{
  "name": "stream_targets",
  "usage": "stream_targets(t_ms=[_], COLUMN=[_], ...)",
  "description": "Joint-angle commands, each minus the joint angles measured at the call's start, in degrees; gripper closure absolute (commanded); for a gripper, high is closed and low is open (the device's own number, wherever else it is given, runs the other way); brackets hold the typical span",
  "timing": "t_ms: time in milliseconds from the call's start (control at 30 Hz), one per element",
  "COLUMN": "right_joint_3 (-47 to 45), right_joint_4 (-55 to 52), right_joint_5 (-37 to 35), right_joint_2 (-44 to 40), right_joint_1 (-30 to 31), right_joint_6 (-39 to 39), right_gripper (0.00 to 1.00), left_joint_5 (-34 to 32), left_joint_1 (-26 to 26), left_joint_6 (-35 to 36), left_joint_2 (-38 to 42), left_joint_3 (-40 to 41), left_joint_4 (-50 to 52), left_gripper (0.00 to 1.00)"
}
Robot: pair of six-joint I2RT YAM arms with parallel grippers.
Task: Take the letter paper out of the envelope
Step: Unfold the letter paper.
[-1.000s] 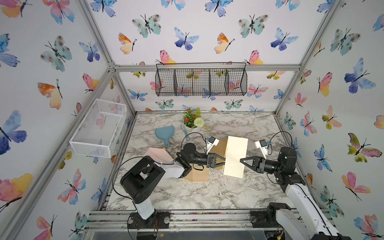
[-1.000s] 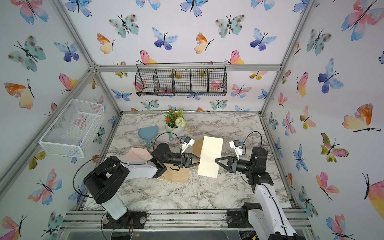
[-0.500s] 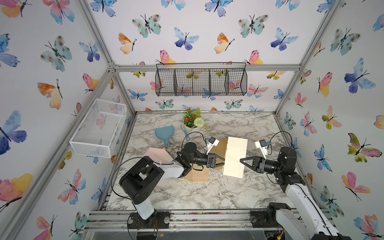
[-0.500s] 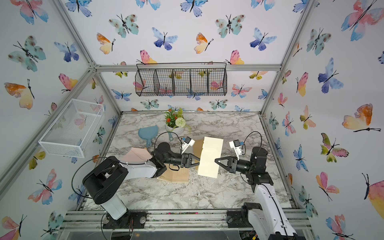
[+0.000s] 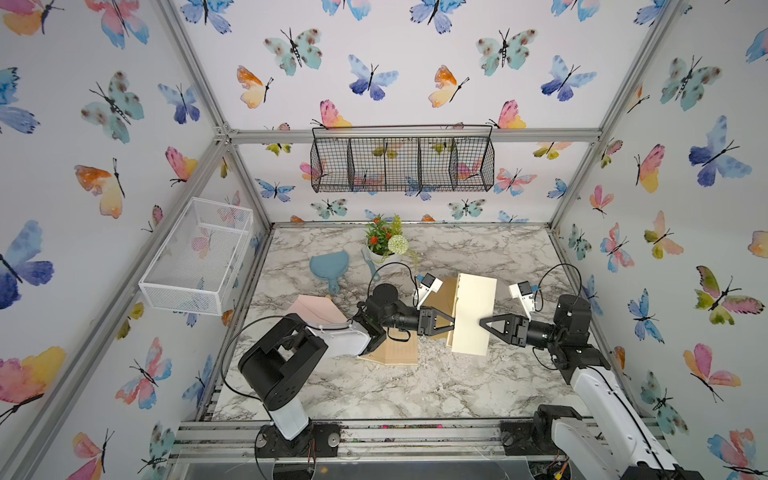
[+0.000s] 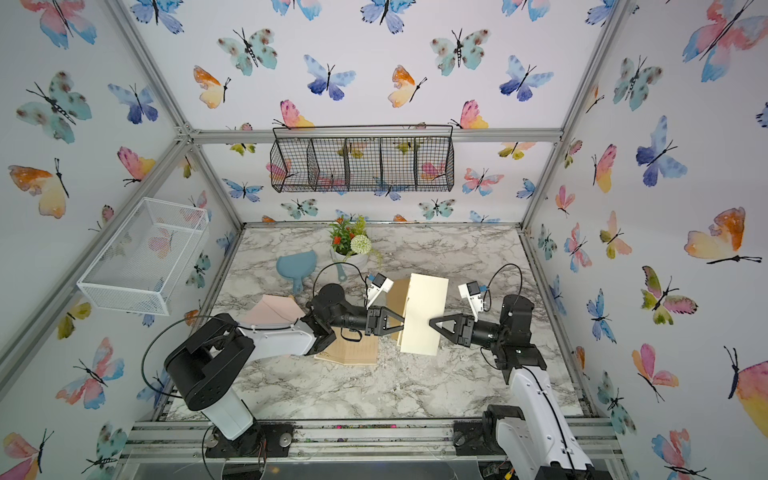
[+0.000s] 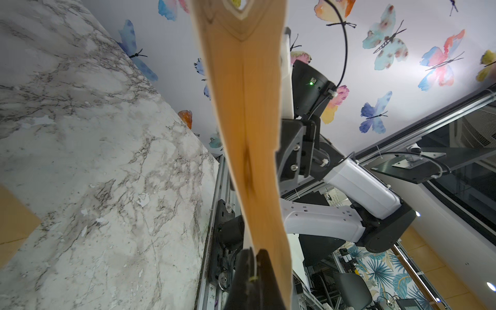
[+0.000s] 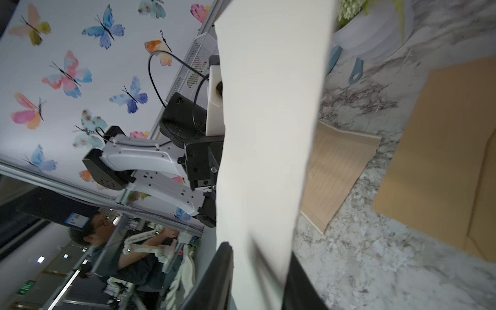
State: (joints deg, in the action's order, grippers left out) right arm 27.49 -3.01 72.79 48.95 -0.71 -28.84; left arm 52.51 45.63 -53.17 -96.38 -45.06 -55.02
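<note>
A cream letter paper [image 5: 473,316] hangs flat above the marble table between my two grippers, in both top views [image 6: 426,316]. My left gripper [image 5: 452,326] meets its left edge. In the left wrist view its jaws [image 7: 253,253] are shut on a tan envelope [image 7: 247,107] with a V flap. A tan strip of that envelope [image 5: 444,297] sticks out left of the paper. My right gripper [image 5: 482,322] is at the paper's right edge. In the right wrist view its fingers [image 8: 259,251] stand apart, with the blurred paper [image 8: 268,120] loose between them.
On the table under my left arm lie a lined tan sheet [image 5: 395,353] and a pink envelope [image 5: 316,309]. A large tan sheet [image 8: 442,161] shows low beside the paper. A blue dustpan [image 5: 329,266] and a flower pot [image 5: 384,245] stand behind.
My right gripper's jaws have parted from the paper's edge. My left gripper's jaws have closed. Neither arm has visibly shifted, and the paper stays where it was.
</note>
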Motion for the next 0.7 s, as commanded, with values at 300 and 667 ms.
stream_targets(t_ms=[300, 667], right_joint_3=[17.5, 14.0], right_joint_4=[-33.9, -28.9], right_joint_5=[-43.5, -33.5], right_joint_2=[-5.7, -5.6], right_joint_1=[0.0, 0.0], right_joint_6=[12.1, 9.4], right_gripper=[0.5, 0.47], left_joint_5=[-32.3, -41.7], left_joint_1=[0.4, 7.0], left_joint_6=[21.2, 24.3], left_joint_2=[9.7, 5.4], left_joint_3=[-7.6, -16.7], left_joint_4=[48.3, 57.6], left_gripper=[1.0, 1.0])
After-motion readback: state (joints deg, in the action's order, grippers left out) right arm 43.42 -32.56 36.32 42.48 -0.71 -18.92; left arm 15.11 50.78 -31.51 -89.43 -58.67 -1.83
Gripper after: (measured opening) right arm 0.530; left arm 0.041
